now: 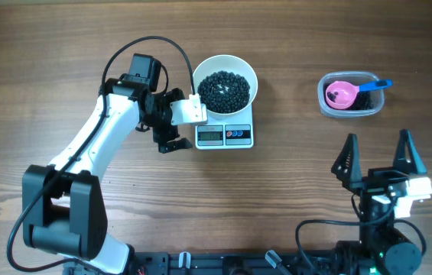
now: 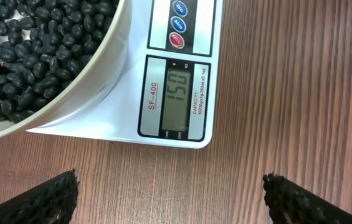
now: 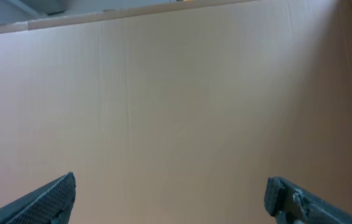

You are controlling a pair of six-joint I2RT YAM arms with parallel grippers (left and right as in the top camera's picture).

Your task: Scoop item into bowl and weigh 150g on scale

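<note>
Seen from above, the bowl (image 1: 251,80) of black beans (image 1: 225,90) sits on the scale (image 1: 225,136) at two o'clock, just beside the left gripper (image 1: 168,121), whose jaws gape wide and empty, while the right gripper (image 1: 378,153), equally spread and empty, is in motion well apart, at four o'clock.

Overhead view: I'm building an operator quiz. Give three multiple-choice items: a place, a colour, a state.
1. The white bowl of black beans stands: A on the scale; B on bare wood; C on a tray.
2. The cup of the scoop in the clear tub is: A green; B pink; C yellow.
3. The left gripper is: A shut on the bowl; B open, empty; C shut on the scoop.
Answers: 1 A, the bowl sits on the scale's platform. 2 B, pink cup, blue handle. 3 B, its jaws stand wide apart, nothing between.
</note>
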